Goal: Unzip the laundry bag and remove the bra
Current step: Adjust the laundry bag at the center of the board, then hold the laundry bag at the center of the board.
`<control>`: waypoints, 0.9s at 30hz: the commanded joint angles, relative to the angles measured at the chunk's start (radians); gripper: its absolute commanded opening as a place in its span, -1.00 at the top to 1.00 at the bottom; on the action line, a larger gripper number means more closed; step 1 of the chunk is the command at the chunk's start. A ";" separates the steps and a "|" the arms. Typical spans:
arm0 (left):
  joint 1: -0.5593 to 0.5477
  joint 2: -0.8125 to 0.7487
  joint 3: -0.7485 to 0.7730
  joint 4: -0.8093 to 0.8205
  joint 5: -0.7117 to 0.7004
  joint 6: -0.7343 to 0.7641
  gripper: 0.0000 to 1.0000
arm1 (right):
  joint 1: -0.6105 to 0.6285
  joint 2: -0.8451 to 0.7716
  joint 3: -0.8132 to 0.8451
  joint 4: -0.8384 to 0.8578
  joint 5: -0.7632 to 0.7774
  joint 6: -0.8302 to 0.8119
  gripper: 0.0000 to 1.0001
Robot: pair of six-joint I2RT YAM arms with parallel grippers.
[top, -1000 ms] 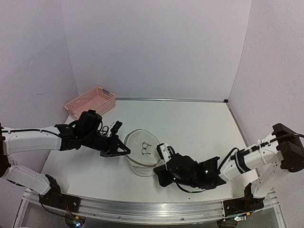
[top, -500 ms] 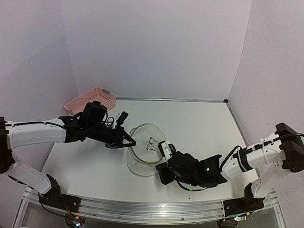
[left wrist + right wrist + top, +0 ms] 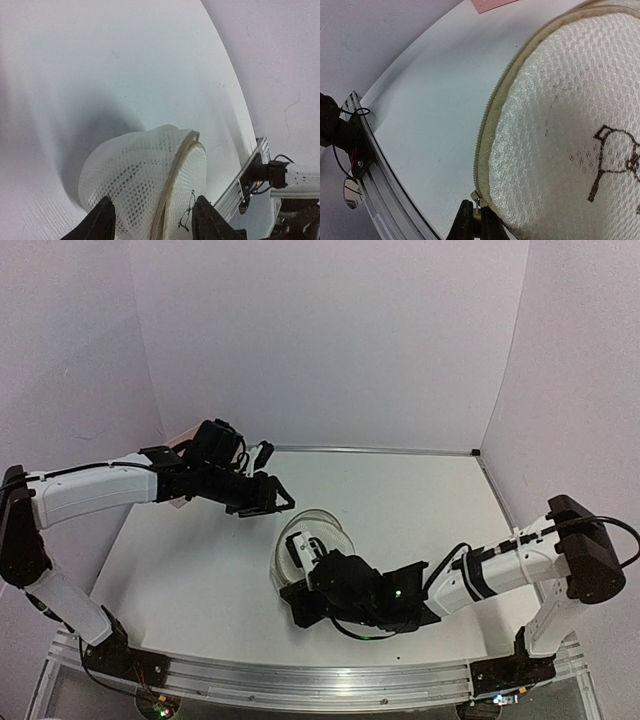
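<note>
Release has occurred: left gripper (image 3: 272, 496) now stands open, raised clear of the laundry bag (image 3: 318, 540), tilted mid-table (image 3: 190, 570). Right gripper (image 3: 474, 222) pinches the zip pull (image 3: 477, 199); unzipping likely continues unbraced.

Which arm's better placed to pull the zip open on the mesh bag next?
Right. The right gripper is shut on the metal zip pull of the round white mesh laundry bag; the left gripper hangs open above it, gripping nothing.
</note>
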 commanded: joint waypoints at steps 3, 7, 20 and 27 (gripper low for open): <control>0.006 -0.119 0.047 -0.126 -0.241 0.016 -0.23 | 0.004 0.055 0.127 0.021 -0.008 -0.028 1.00; 0.006 -0.218 -0.002 -0.146 -0.257 -0.006 -0.32 | 0.004 0.066 0.140 0.010 0.006 -0.045 1.00; 0.006 -0.324 -0.207 -0.065 0.040 -0.088 -0.36 | 0.002 0.041 0.100 0.005 0.011 -0.077 1.00; -0.002 -0.262 -0.258 0.017 0.104 -0.113 -0.37 | 0.002 0.033 0.085 0.009 -0.009 -0.074 1.00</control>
